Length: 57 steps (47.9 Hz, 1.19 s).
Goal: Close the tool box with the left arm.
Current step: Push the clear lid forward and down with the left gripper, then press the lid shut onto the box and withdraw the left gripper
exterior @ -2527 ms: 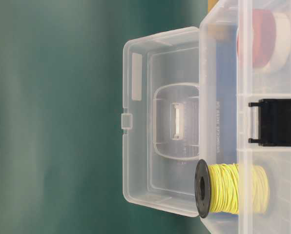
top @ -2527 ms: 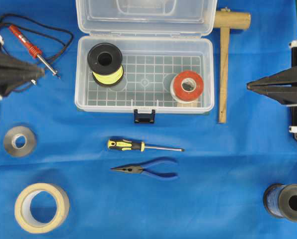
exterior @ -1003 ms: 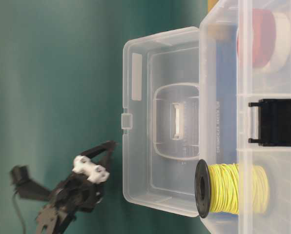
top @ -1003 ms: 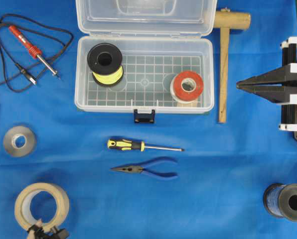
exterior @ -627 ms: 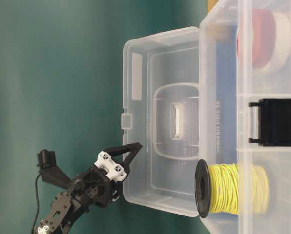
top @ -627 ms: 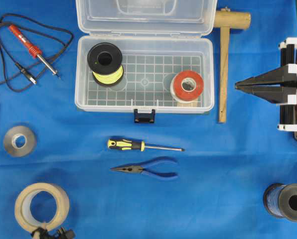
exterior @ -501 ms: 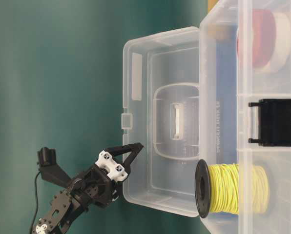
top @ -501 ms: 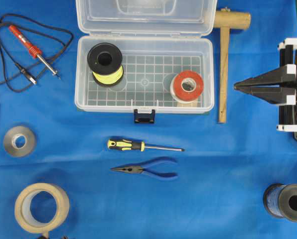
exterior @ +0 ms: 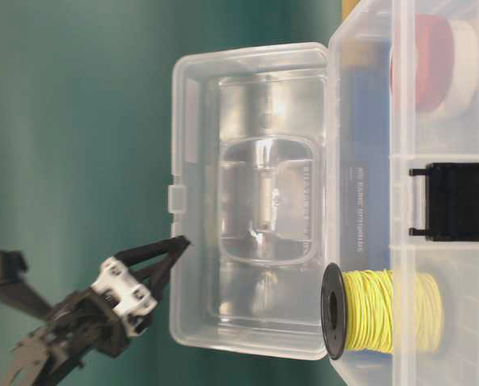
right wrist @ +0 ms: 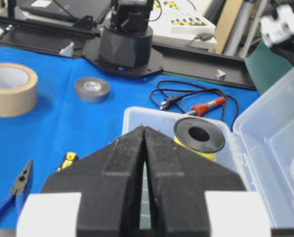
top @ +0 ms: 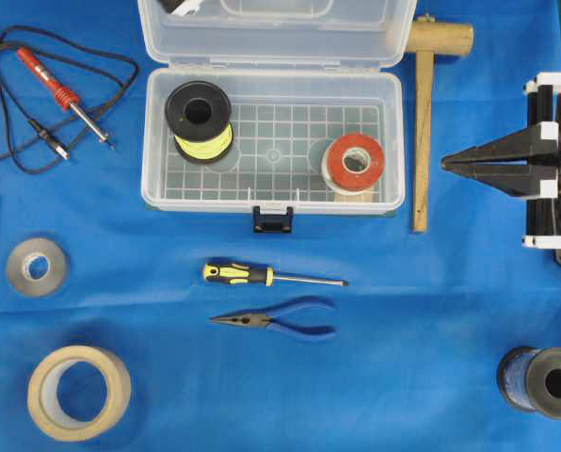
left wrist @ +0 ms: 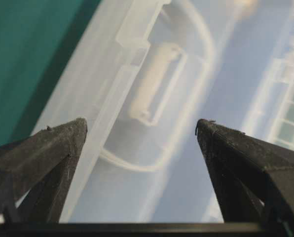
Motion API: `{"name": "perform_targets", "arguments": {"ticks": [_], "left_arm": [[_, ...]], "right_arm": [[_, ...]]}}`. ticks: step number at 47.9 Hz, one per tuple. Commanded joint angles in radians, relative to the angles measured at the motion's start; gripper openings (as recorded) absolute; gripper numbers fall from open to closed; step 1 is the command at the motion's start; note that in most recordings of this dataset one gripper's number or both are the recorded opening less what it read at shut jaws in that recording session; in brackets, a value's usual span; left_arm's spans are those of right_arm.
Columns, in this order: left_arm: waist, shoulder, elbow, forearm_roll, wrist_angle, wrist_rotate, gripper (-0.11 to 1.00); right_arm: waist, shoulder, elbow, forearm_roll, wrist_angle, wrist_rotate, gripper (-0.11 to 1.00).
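Box (top: 273,141) is sitting open on the blue cloth (top: 403,330), lid (exterior: 247,193) standing up at the back. Left claw (exterior: 178,244) is hovering spread wide behind the lid, tips at its free edge (contact unclear). Right claw (top: 447,163) is idling pressed shut beside the mallet (top: 424,113). Yellow spool (top: 199,118) and red tape (top: 355,163) are lying inside.

There was one clear plastic tool box (top: 271,141), two wire spools (yellow (top: 199,121), blue (top: 541,381)), four tape rolls (grey (top: 37,266), beige (top: 78,392), red, white), one red soldering iron (top: 62,92), one wooden mallet (top: 424,113), one yellow-handled screwdriver (top: 273,276), one blue-handled pliers (top: 276,320), and two black grippers (exterior: 161,256) (top: 450,163).
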Motion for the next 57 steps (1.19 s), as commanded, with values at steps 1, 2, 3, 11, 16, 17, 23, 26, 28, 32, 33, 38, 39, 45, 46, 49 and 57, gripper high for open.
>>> {"name": "perform_targets", "arguments": {"ticks": [1, 2, 3, 11, 16, 17, 23, 26, 28, 32, 33, 38, 39, 45, 46, 49, 57], "left_arm": [[-0.075, -0.044, 0.021, -0.005, 0.029, -0.021, 0.93], [-0.084, -0.052, 0.029, -0.005, 0.029, -0.026, 0.93], [-0.094, -0.06, 0.037, -0.005, 0.029, -0.029, 0.93], [-0.158, -0.121, 0.1, -0.009, 0.031, -0.055, 0.93], [-0.218, -0.156, 0.146, -0.012, 0.031, -0.081, 0.93], [-0.232, -0.164, 0.153, -0.012, 0.031, -0.089, 0.93], [-0.321, -0.195, 0.195, -0.012, 0.031, -0.137, 0.93], [-0.385, -0.212, 0.219, -0.012, 0.031, -0.167, 0.93], [-0.423, -0.222, 0.232, -0.012, 0.032, -0.183, 0.93], [-0.492, -0.239, 0.253, -0.014, 0.038, -0.224, 0.93], [-0.508, -0.241, 0.259, -0.014, 0.041, -0.236, 0.93], [-0.575, -0.25, 0.273, -0.014, 0.063, -0.307, 0.93], [-0.586, -0.25, 0.273, -0.014, 0.069, -0.321, 0.93], [-0.621, -0.261, 0.264, -0.012, 0.089, -0.376, 0.93], [-0.621, -0.265, 0.262, -0.011, 0.089, -0.374, 0.93], [-0.621, -0.284, 0.252, -0.006, 0.089, -0.368, 0.93], [-0.615, -0.393, 0.284, 0.002, 0.009, -0.31, 0.93]], "right_arm": [[0.0, 0.005, -0.011, -0.002, -0.008, 0.0, 0.0], [0.0, 0.005, -0.011, -0.002, -0.008, 0.0, 0.0], [0.0, 0.005, -0.011, -0.002, -0.008, 0.002, 0.0], [-0.002, 0.005, -0.011, -0.002, -0.009, 0.0, 0.0], [0.0, 0.005, -0.011, -0.002, -0.009, 0.0, 0.0], [-0.002, 0.005, -0.011, -0.002, -0.009, 0.0, 0.0], [0.0, 0.005, -0.011, -0.003, -0.009, 0.0, 0.0], [0.0, 0.005, -0.011, -0.002, -0.011, 0.0, 0.0], [0.0, 0.005, -0.011, -0.002, -0.009, 0.0, 0.0], [0.0, 0.005, -0.011, -0.002, -0.008, 0.0, 0.0], [-0.002, 0.005, -0.011, -0.002, -0.006, 0.0, 0.0], [0.0, 0.005, -0.011, -0.002, -0.005, 0.0, 0.0], [-0.002, 0.005, -0.011, -0.003, -0.005, 0.0, 0.0], [-0.002, 0.005, -0.011, -0.003, -0.005, 0.0, 0.0], [0.0, 0.005, -0.011, -0.002, -0.005, 0.0, 0.0], [-0.002, 0.005, -0.011, -0.002, -0.003, 0.0, 0.0], [0.0, 0.003, -0.011, -0.002, -0.005, 0.0, 0.0]]}}
